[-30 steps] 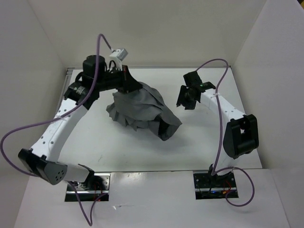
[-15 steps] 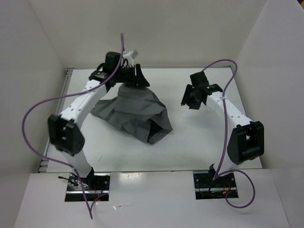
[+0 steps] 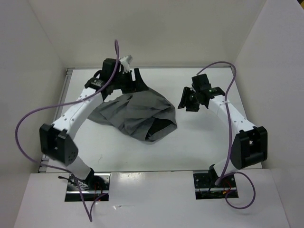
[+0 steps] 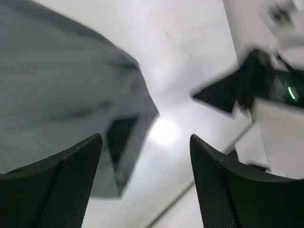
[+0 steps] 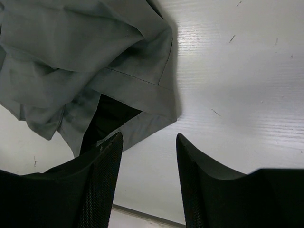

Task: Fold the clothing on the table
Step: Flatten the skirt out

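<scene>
Lying loose on the glossy white worktop (image 3: 204,142), left of centre and toward the far edge: one piece of plain mid-grey clothing (image 3: 133,114). Spreads wider than deep in the overhead view. Rumpled rather than flat, crossed by soft ridges and creases, with a small fold poking out at the left. Opens at the near right end into a dark hemmed mouth, with a stitched seam running beside it, seen sharply from the right wrist (image 5: 80,57).

Above the clothing's far edge, the left gripper (image 3: 134,81), fingers spread wide and holding nothing; below them in the wrist view blurred grey fabric (image 4: 57,80), white worktop and the right gripper. Cannot tell from above whether touching the fabric.

Off to the right, apart from the clothing, the right gripper (image 3: 186,100), fingers parted and likewise holding nothing, looking down at the garment's open end and bare worktop.
</scene>
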{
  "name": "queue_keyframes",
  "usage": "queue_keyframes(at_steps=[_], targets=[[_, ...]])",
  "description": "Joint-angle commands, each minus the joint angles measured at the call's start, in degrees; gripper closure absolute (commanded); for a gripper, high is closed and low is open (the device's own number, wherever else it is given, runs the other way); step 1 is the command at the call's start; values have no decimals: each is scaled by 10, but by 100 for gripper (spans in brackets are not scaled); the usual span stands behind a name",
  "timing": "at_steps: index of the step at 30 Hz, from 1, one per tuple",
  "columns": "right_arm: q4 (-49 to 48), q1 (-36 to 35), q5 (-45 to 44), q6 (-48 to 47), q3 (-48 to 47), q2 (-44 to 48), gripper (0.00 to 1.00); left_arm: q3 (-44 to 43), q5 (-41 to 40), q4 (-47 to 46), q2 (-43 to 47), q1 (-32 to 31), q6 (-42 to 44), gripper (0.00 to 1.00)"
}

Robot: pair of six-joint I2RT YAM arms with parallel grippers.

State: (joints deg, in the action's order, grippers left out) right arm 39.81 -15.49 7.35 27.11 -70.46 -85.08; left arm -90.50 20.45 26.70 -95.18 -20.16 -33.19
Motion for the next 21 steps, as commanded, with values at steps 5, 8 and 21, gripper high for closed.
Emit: queue_keyframes(at_steps=[5, 8, 21], targets=[[-12, -2, 15, -28, -17, -43, 45, 238, -52, 69, 125, -101, 3, 19], [-12, -2, 15, -28, -33, -65, 45, 269, -105, 77, 119, -127, 8, 19], [-6, -8, 9, -17, -12, -41, 45, 239, -219, 38, -9, -227, -32, 18]])
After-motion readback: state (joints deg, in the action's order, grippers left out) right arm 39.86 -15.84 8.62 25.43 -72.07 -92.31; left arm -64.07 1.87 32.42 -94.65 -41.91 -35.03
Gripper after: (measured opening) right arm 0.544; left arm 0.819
